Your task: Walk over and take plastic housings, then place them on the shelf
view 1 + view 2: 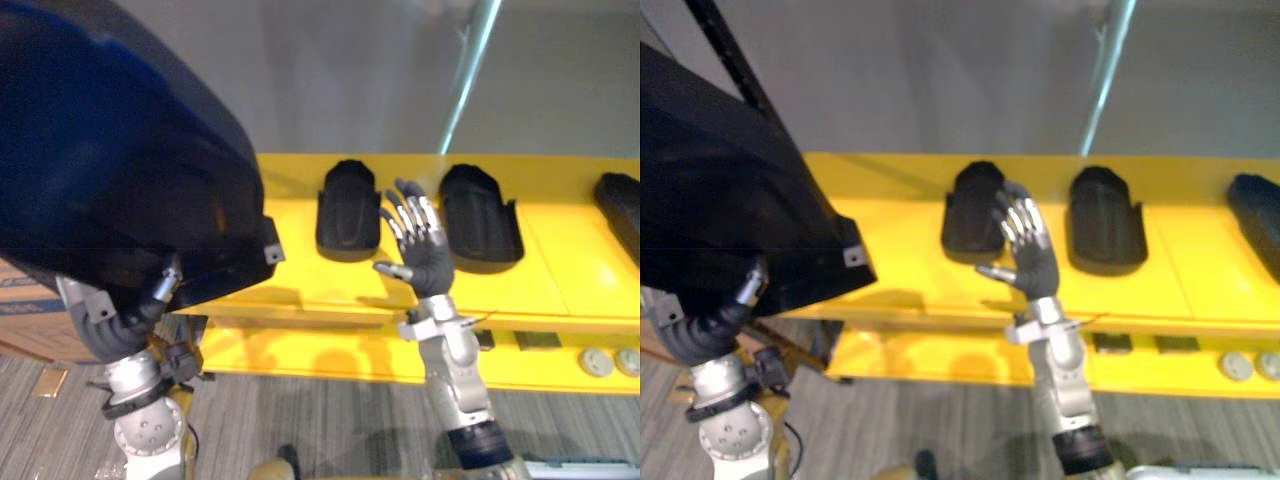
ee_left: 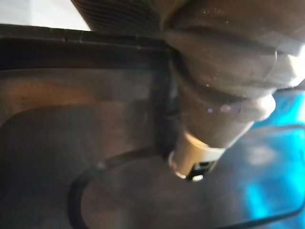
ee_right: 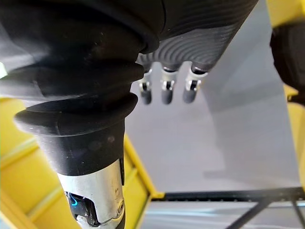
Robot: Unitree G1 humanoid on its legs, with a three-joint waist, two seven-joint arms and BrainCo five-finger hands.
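Robot at the yellow shelf [image 1: 300,285], one part in hand. The large dark plastic housing [image 1: 110,150] is raised at the robot's left, close to its head, and hides the left end of the shelf from it. The left hand [image 2: 217,109] is beneath the housing, pressed against its inner face. Whether the fingers are curled on an edge or lie flat cannot be told.

The right hand [image 1: 425,258] stands upright in front of the shelf, fingers [image 3: 164,90] straight and spread, holding nothing. It is between two shelved housings, the nearer shelved housing [image 1: 348,208] just to its left and the middle shelved housing [image 1: 480,215] to its right. A far shelved housing [image 1: 622,205] lies at the right edge. The free space on the shelf appears to be at the left, under the carried part.

Likely hazards:
- **Shelf edge:** the housing's lower corner [image 1: 270,252] hangs near the shelf's front edge. A low or tilted approach could catch that edge and twist the part out of a one-handed hold.
- **Blind placement:** with the landing spot hidden, the part may come down half off the shelf or against the nearer shelved housing.
- **Right hand:** any sideways sweep could push either neighbouring housing.
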